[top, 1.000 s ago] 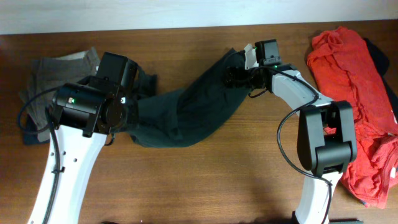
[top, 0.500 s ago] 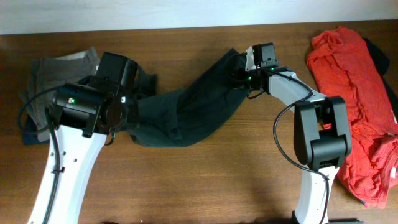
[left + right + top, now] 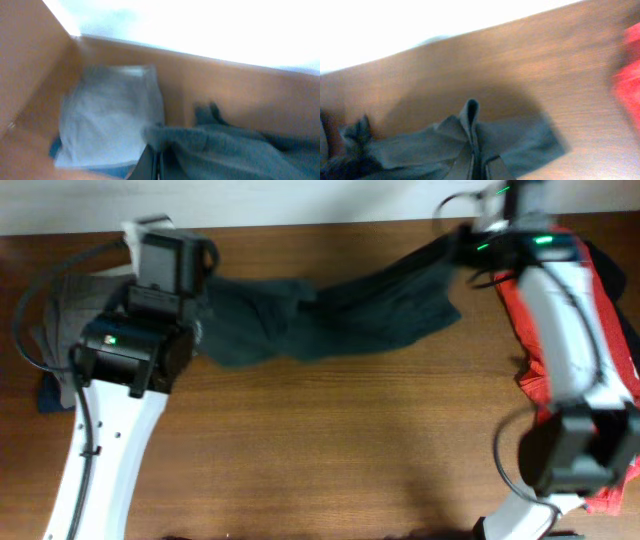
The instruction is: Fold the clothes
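A dark teal garment (image 3: 340, 315) hangs stretched out between my two grippers, across the far half of the table. My left gripper (image 3: 159, 162) is shut on its left end (image 3: 225, 150), beside a folded grey garment (image 3: 110, 117). My right gripper (image 3: 479, 162) is shut on a raised fold of the right end (image 3: 470, 117). In the overhead view the right gripper (image 3: 462, 248) is near the far edge, at the cloth's upper right corner. The left fingers are hidden there under the wrist.
A pile of red clothes (image 3: 622, 370) lies at the right edge, partly under my right arm, and shows red (image 3: 631, 75) in the right wrist view. Folded grey clothes (image 3: 60, 310) lie at the far left over something blue (image 3: 50, 395). A pale wall borders the table's far edge.
My right gripper has shut on the garment's right end and swung up and right. The left arm has moved toward the far edge, and the garment is now pulled out long.
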Controlling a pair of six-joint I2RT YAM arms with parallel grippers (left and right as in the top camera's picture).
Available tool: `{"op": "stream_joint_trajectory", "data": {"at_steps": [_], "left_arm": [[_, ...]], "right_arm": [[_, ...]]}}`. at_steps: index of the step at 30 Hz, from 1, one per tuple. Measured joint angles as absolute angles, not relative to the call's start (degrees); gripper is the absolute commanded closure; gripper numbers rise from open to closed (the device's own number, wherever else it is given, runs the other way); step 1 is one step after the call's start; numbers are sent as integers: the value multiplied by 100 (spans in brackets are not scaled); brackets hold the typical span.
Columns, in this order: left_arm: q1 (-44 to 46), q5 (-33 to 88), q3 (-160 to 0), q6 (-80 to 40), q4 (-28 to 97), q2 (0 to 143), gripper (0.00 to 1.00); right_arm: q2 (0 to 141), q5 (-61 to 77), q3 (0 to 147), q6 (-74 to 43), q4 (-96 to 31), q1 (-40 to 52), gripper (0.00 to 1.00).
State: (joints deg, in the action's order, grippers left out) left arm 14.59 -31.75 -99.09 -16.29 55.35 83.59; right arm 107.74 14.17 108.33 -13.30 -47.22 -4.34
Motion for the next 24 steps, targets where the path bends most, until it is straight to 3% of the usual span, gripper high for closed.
{"op": "stream_joint_trajectory", "data": {"at_steps": [2, 5, 12, 18, 19, 20, 24], "left_arm": [[1004, -3030, -9911, -1271, 4510, 8361, 100], [366, -2370, -9911, -974, 3999, 8359, 100], [69, -626, -9911, -781, 5472, 8368, 100], [84, -108, -9909, -727, 6036, 8370, 100], [84, -73, -9909, -725, 6036, 8370, 100], [84, -54, -9909, -725, 6042, 8370, 100], [84, -1, -9909, -725, 6034, 8370, 100]], "right_arm": [[10396, 1249, 11301, -1219, -5116, -740, 92], [10112, 1133, 11633, -1087, -5675, -1041, 92], [10167, 1059, 11590, -950, -6733, -1138, 91], [10182, 1028, 11559, -884, -6742, -1138, 90], [10186, 956, 11557, -882, -6584, -1138, 88], [10193, 923, 11555, -882, -6504, -1138, 75], [10449, 598, 11550, -825, -5561, -1140, 37]]}}
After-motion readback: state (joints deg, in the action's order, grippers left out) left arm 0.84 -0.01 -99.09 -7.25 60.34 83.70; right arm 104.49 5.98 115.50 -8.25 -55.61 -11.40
